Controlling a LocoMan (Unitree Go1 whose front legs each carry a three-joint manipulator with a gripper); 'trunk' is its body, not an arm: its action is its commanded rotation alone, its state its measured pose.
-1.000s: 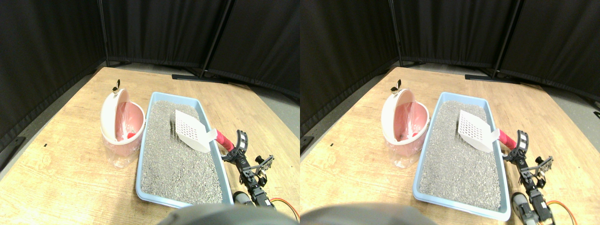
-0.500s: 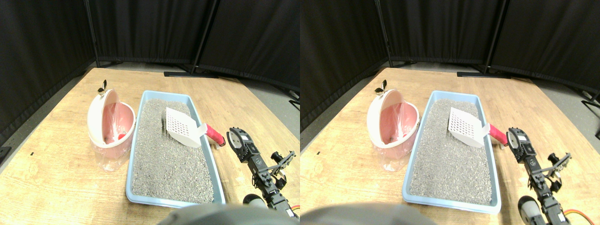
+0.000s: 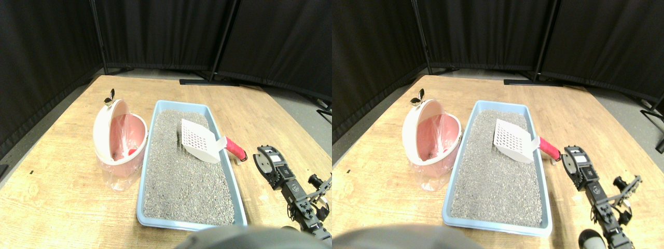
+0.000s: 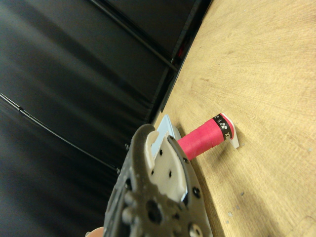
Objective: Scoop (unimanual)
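My stereo camera looks forward and down over the worktop (image 3: 62, 197); my wrist camera sits low, close behind the claw (image 4: 163, 163). Both share the red handle (image 3: 235, 149) at 3 o'clock.

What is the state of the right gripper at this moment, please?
Right gripper: holding nothing, clear of the scoop's red handle; whether its jaws are open or shut cannot be told.

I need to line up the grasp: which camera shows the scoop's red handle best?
The wrist view: the red handle sits close and large, its end sticking out over the wooden table. The stereo pair view shows the handle small, but places it over the litter tray rim, apart from the right gripper.
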